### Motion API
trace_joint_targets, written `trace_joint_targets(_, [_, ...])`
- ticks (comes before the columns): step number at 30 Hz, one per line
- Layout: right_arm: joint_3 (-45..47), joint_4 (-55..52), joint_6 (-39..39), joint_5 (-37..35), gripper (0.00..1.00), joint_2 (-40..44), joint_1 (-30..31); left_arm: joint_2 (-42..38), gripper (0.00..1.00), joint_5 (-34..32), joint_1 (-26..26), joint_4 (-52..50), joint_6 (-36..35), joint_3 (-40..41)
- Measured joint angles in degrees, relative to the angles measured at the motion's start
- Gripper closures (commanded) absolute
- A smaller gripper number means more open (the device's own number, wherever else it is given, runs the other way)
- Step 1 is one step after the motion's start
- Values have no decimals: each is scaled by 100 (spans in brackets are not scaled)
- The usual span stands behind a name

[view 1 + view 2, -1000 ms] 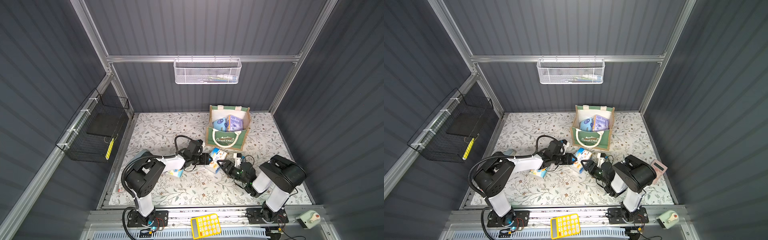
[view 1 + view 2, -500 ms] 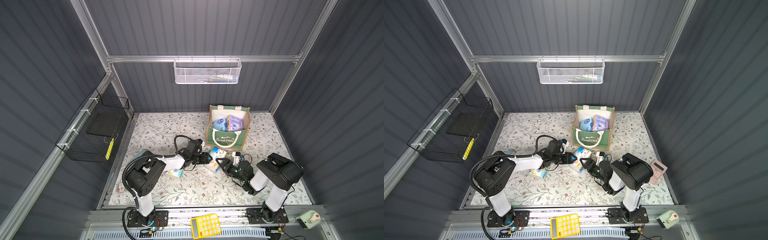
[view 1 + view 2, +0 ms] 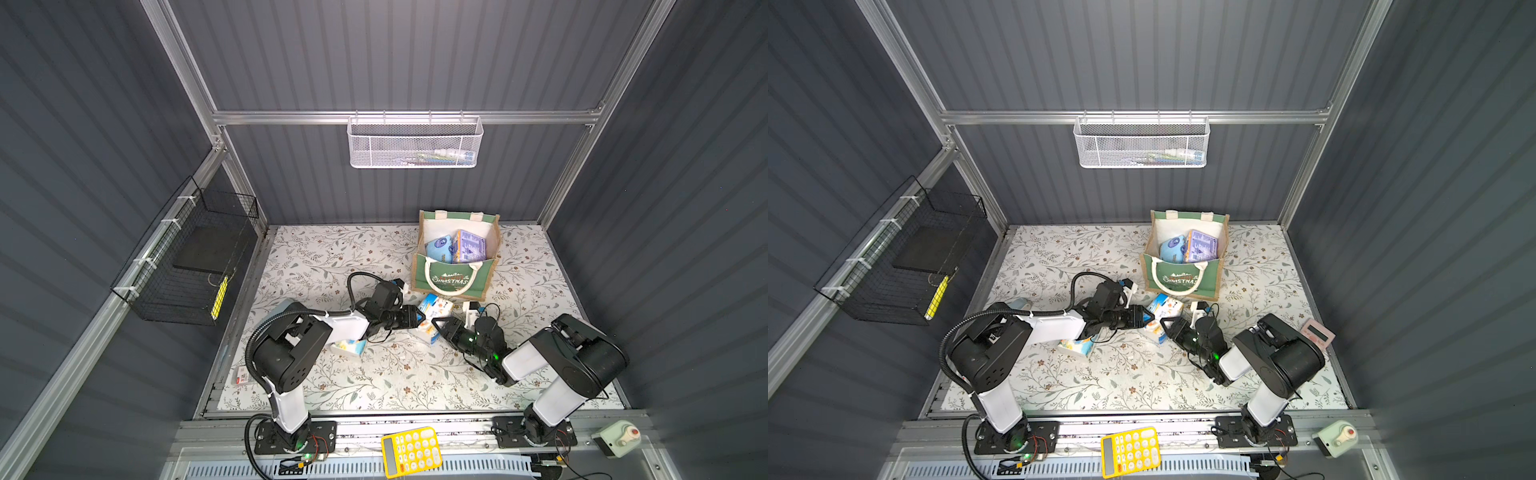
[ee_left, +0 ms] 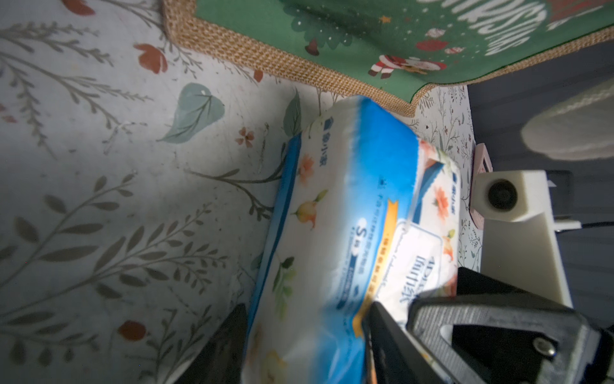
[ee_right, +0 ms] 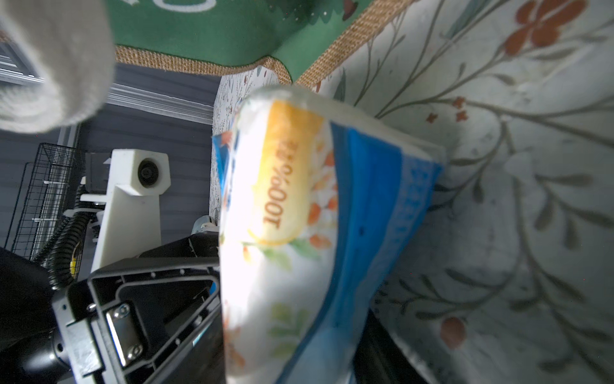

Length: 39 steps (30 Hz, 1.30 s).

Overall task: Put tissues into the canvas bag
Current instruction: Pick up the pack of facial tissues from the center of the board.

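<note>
A white-blue-orange tissue pack [image 3: 434, 308] lies on the floral mat just in front of the canvas bag [image 3: 478, 279], whose green CHRISTMAS face looks toward the arms. My left gripper [image 3: 417, 318] is shut on one end of this pack, and the left wrist view shows the pack [image 4: 332, 216] wedged between both fingers. My right gripper [image 3: 439, 326] is shut on the pack's other end [image 5: 282, 216]. A light blue pack [image 3: 438, 248] and a lavender pack [image 3: 469, 246] stand inside the bag. A cartoon-printed pack [image 3: 351, 347] lies under my left forearm.
A pink calculator [image 3: 1316, 332] lies at the mat's right edge. A yellow calculator [image 3: 411, 451] rests on the front rail. A white mesh basket [image 3: 415, 143] hangs on the back wall and a black wire basket [image 3: 187, 266] on the left wall. A small red-white item [image 3: 241, 376] sits at the mat's left edge.
My right arm has reached further left to the pack and its jaws have narrowed onto it. The left gripper has kept its hold and barely moved.
</note>
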State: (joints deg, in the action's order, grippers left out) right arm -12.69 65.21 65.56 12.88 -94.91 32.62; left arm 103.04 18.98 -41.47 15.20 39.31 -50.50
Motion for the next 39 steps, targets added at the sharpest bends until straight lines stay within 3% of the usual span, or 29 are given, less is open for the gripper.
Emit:
trace_joint_targets(6, [-17, -317, -66, -7, 56, 251, 0, -9, 36, 26, 0, 66, 37, 37])
trace_joint_targets(14, [-17, -870, -197, 42, 59, 765, -50, -144, 19, 2, -2, -70, 35, 52])
trace_joint_targets(23, [-46, -1143, -267, 505, 56, 1113, -205, -831, 1, -599, -11, -669, -162, 107])
trace_joint_targets(39, [-420, -2863, -511, 1502, 57, 2090, -221, -2179, 0, -1725, 509, -1786, -557, 232])
